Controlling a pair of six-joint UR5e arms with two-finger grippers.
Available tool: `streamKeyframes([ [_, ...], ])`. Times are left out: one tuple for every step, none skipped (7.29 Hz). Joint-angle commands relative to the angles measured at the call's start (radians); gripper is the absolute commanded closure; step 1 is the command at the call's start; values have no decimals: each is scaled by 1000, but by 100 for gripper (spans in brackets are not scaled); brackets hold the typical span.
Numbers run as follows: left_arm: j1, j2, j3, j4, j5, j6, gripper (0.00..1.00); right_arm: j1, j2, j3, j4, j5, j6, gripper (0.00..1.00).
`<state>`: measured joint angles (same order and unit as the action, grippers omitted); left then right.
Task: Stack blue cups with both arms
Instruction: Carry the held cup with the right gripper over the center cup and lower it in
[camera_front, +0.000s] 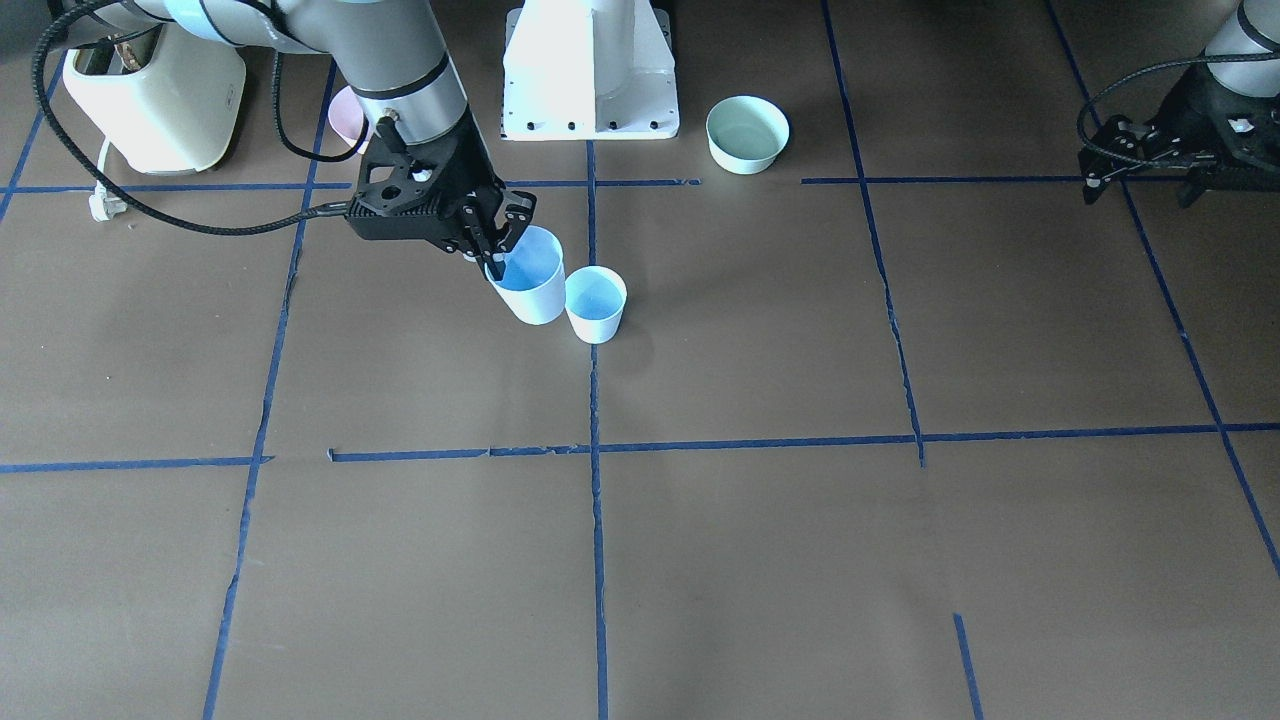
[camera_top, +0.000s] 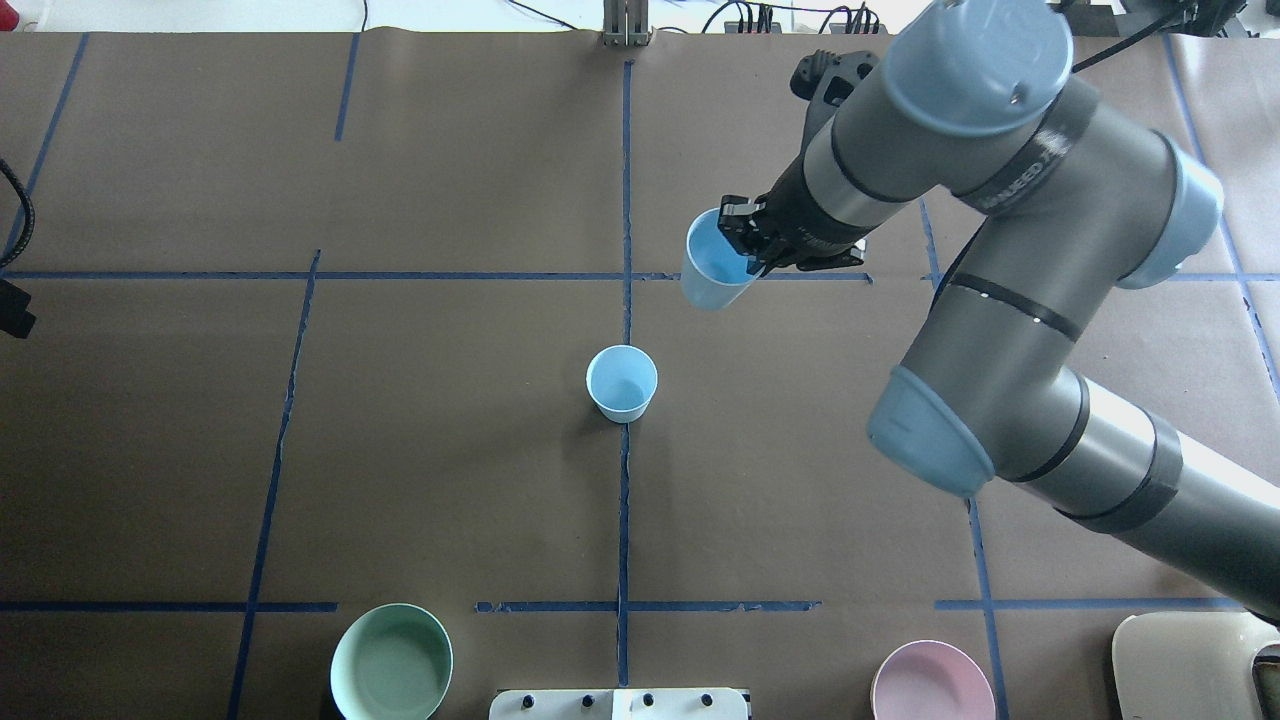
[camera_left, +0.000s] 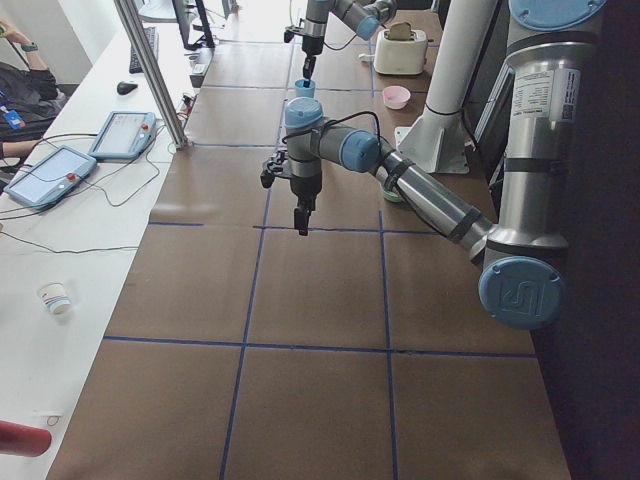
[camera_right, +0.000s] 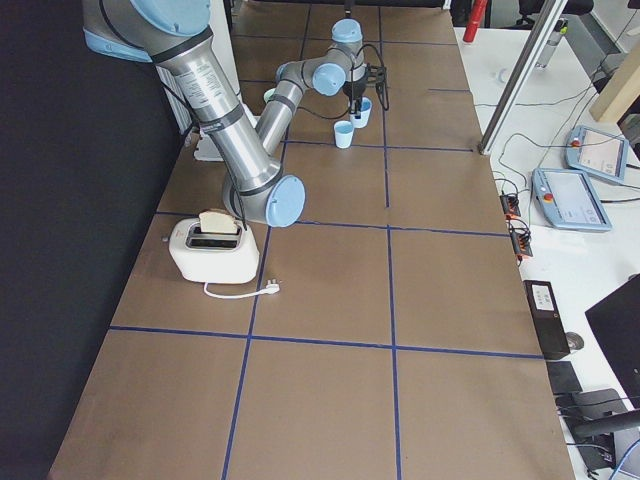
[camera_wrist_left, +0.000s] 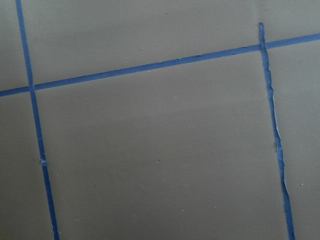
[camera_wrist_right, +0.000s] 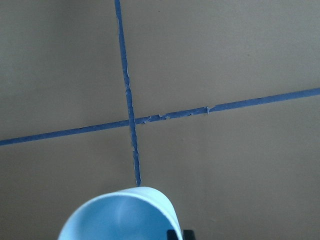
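One cup (camera_top: 712, 278) hangs tilted, its rim pinched by the right gripper (camera_top: 746, 246); the other cup (camera_top: 621, 383) stands on the table (camera_top: 450, 450). Left gripper (camera_front: 1140, 165): wide open.

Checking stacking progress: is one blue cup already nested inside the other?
No, the right gripper holds one cup apart from the other cup, which stands on the table.
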<state>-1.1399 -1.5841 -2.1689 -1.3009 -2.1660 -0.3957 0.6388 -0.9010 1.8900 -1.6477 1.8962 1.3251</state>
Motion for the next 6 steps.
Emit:
streamKeyframes([
  [-1,1,6,-1,0,2,0,-51,43,-28,-1,-57,29,100],
  [-11,0,6,-1,0,5,0,-77,53,-38,-1,-66,32,100],
  [-12,1,6,-1,0,2,0,-100,54,-48,-1,-68,34,100],
  [-18,1,8,-1,0,5,0,-134,53,-54,-1,-106,34,100],
  [-18,1,9,-1,0,5,0,-143,51,-57,-1,-114,34,99],
  [-18,0,15,-1,0,5,0,-151,50,-68,-3,-115,34,99],
])
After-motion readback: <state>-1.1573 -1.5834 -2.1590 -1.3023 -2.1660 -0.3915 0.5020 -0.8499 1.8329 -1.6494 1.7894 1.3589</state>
